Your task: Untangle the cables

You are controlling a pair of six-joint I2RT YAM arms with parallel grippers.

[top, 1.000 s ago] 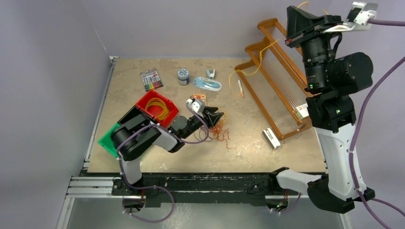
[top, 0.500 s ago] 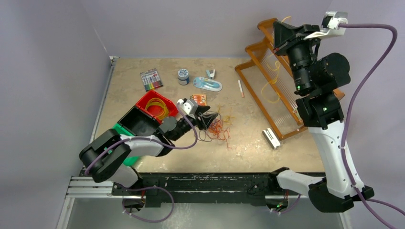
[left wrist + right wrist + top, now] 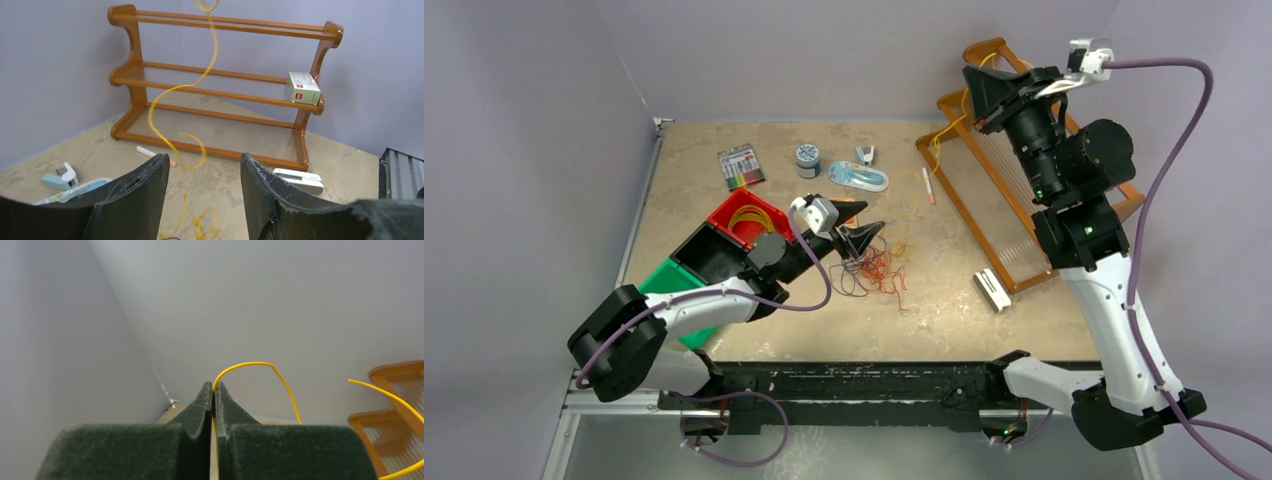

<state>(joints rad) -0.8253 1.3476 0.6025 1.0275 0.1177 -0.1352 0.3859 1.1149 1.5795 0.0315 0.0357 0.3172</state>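
yellow cable (image 3: 215,45): long axis near-vertical and wavy, running down to a free, curled end clear of the orange and purple tangle (image 3: 882,270) on the table (image 3: 984,330) | right wrist view alone: right gripper (image 3: 214,388) pinched closed on its upper end | left gripper (image 3: 203,161): jaws wide apart, nothing between, high over the tangle | wooden rack (image 3: 220,95) behind

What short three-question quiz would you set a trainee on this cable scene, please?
1. True or false: the right gripper is shut on a yellow cable.
2. What lies in the red bin? A. yellow cables B. a stapler C. pens
3. Fill in: high over the tangle, the left gripper has its jaws ___.
Key: 1 true; 2 A; 3 open.
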